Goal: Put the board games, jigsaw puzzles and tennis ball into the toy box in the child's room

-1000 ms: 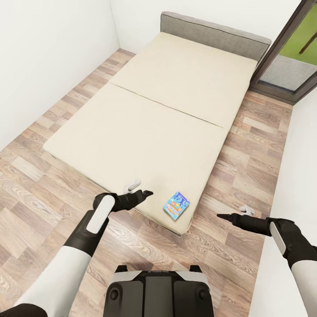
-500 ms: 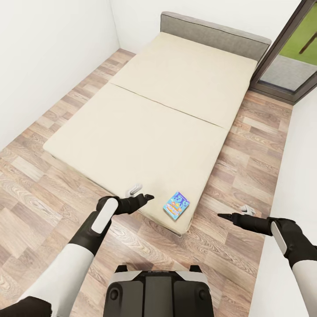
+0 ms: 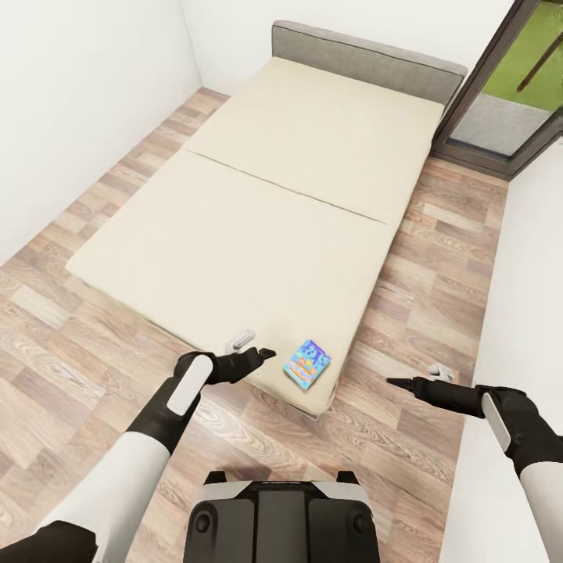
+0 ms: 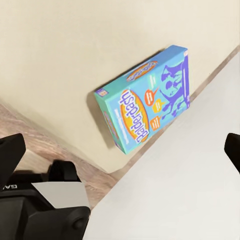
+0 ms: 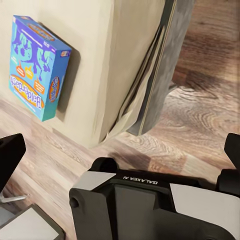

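Your left gripper [image 3: 254, 356] reaches forward, fingers apart and empty, just beside the blue game box [image 3: 306, 364] on the bed [image 3: 234, 234]. Your right gripper [image 3: 410, 383] hovers over the floor [image 3: 78, 352], also open, holding nothing.

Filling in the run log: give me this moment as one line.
phase: at bed | blue board game flat on bed near corner | left end effector beside it, open, empty | right end effector open, empty

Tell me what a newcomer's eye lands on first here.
The small blue board game stands out, lying flat near the bed's near right corner on the bare beige mattress. Next come the two black arms: the left claw sits just left of the box, the right claw hangs over the wooden floor.
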